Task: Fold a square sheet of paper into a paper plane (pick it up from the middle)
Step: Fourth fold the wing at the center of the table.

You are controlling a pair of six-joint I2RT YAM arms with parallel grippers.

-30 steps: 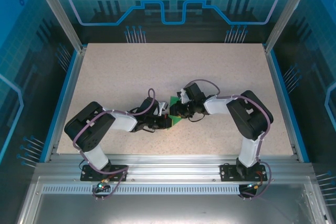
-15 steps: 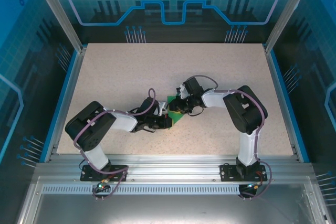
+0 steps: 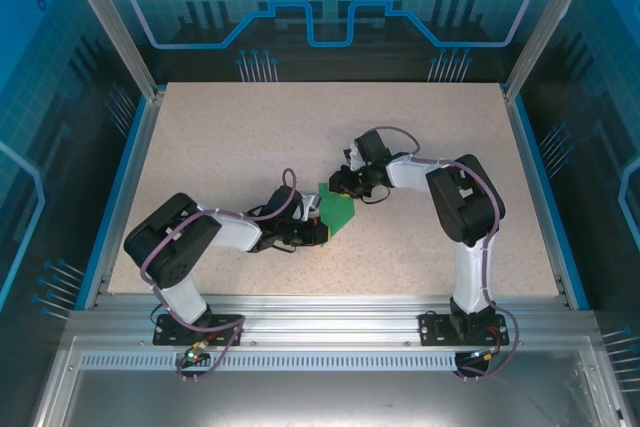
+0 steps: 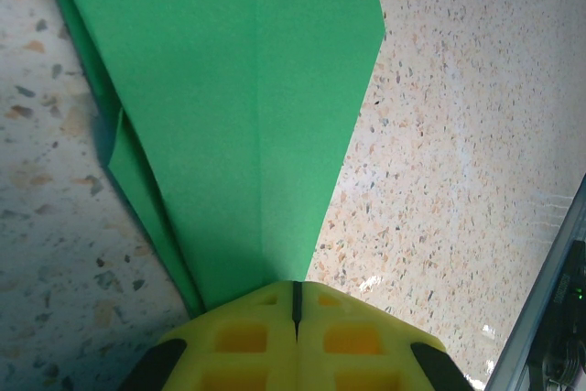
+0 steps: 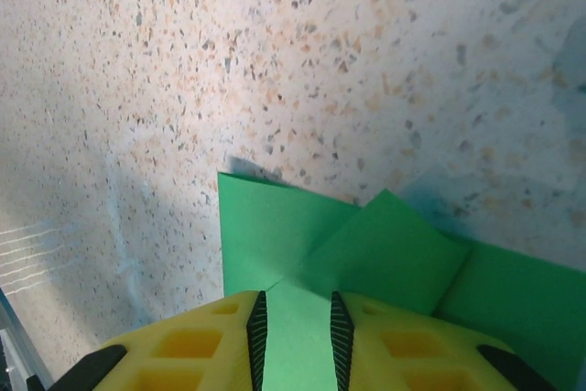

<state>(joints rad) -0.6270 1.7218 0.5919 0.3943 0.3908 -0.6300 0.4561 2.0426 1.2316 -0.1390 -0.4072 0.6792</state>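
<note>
We are finding the green paper (image 3: 337, 209) lying near the middle of the table (image 3: 250, 137), folded into an angular shape between the two grippers. In the left wrist view the green paper (image 4: 247, 89) is showing as a long panel with a centre crease, narrowing towards the camera. Its far end is running off the top of the frame, and a lower layer is peeking out along its left edge. The left gripper (image 4: 295, 292) is clamping this narrow end, its yellow fingers (image 4: 247, 336) pressed together with only a thin seam between them. In the overhead view the left gripper (image 3: 320, 231) is sitting at the paper's near corner, and the contact itself is too small to read there. The right gripper (image 3: 342, 187) is meeting the paper's far edge. In the right wrist view the right gripper (image 5: 298, 304) is standing slightly parted, with green paper (image 5: 366, 244) showing through the gap. Overlapping flaps are spreading beyond it and being cut off at the right border. We cannot tell whether its pads are pressing on the sheet.
</note>
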